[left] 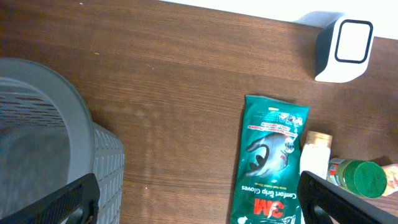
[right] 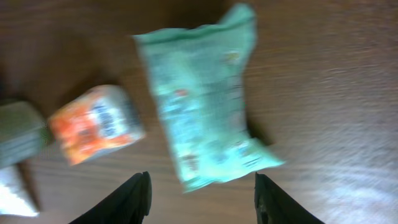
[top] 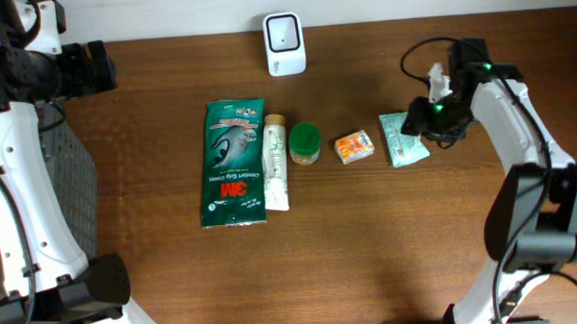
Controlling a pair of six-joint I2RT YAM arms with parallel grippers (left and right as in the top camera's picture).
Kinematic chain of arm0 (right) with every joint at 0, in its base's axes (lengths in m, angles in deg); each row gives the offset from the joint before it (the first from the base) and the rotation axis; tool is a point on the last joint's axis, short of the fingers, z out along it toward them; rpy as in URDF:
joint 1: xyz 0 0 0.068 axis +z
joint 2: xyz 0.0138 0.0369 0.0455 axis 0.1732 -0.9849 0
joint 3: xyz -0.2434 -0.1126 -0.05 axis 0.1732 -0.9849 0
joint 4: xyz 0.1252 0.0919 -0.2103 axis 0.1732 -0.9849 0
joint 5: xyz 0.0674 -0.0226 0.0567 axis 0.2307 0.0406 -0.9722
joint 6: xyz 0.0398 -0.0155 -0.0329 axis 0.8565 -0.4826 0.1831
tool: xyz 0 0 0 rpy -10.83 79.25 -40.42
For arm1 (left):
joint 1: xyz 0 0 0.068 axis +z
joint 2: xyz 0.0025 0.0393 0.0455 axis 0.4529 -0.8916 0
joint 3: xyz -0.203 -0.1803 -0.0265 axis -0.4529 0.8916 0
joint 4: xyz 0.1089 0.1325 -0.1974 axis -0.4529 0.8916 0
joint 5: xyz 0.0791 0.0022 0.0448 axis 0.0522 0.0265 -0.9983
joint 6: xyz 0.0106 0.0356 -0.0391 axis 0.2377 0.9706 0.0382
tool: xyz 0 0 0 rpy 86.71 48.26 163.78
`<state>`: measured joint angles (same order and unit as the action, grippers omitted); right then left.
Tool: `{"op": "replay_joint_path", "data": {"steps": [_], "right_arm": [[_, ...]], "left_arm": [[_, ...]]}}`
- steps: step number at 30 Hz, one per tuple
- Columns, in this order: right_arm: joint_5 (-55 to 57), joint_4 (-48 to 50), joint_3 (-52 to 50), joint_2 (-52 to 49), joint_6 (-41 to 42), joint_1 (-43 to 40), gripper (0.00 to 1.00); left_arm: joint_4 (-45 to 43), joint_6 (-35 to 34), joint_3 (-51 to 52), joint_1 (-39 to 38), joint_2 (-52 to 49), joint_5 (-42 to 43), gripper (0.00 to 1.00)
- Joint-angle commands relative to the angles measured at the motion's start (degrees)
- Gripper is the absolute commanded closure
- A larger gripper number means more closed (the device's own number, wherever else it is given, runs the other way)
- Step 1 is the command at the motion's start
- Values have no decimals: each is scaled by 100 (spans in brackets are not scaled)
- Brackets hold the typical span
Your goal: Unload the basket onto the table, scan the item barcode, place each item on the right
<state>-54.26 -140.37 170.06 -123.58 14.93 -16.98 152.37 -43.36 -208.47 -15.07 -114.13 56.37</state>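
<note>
A pale green packet [top: 403, 139] lies flat on the wooden table at the right; in the right wrist view the packet [right: 202, 99] is blurred. My right gripper [right: 202, 186] hovers just behind its near end, open, with nothing between the fingers. From overhead the right gripper [top: 431, 118] sits at the packet's right edge. The white barcode scanner [top: 284, 44] stands at the back centre. My left gripper [left: 199, 202] is open and empty, high over the table's left side.
A green 3M gloves pack [top: 235, 162], a white tube [top: 275, 162], a green-lidded jar [top: 304, 143] and a small orange box [top: 354, 146] lie in a row mid-table. A grey mesh basket [left: 43, 124] stands at the left edge.
</note>
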Motion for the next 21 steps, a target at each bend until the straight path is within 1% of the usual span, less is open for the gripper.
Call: {"op": "replay_joint_path", "data": {"steps": [1, 4, 9, 10, 12, 14, 15, 18, 21], "right_arm": [[-573, 208, 70, -385, -763, -398, 49], [-798, 367, 70, -614, -1003, -387, 47], [-839, 457, 70, -1071, -1008, -302, 47], [-833, 457, 70, -1132, -992, -304, 48], [-835, 455, 63, -1150, -986, -304, 54], [-841, 433, 74, -1134, -785, -304, 60], [-918, 378, 96, -1134, -667, -308, 61], [-1397, 33, 225, -1080, -328, -319, 61], [-1716, -522, 308, -994, -20, -273, 61]], "left_arm": [[-9, 48, -31, -7, -2, 61, 1], [-9, 48, -31, -7, -2, 61, 1], [-9, 48, -31, -7, -2, 61, 1], [-9, 48, -31, -7, -2, 59, 1], [-9, 48, -31, -7, -2, 61, 1], [-9, 48, -31, -7, -2, 61, 1], [-9, 48, -31, -7, -2, 59, 1], [-9, 48, -31, -7, -2, 61, 1], [-9, 48, -31, -7, -2, 61, 1]]}}
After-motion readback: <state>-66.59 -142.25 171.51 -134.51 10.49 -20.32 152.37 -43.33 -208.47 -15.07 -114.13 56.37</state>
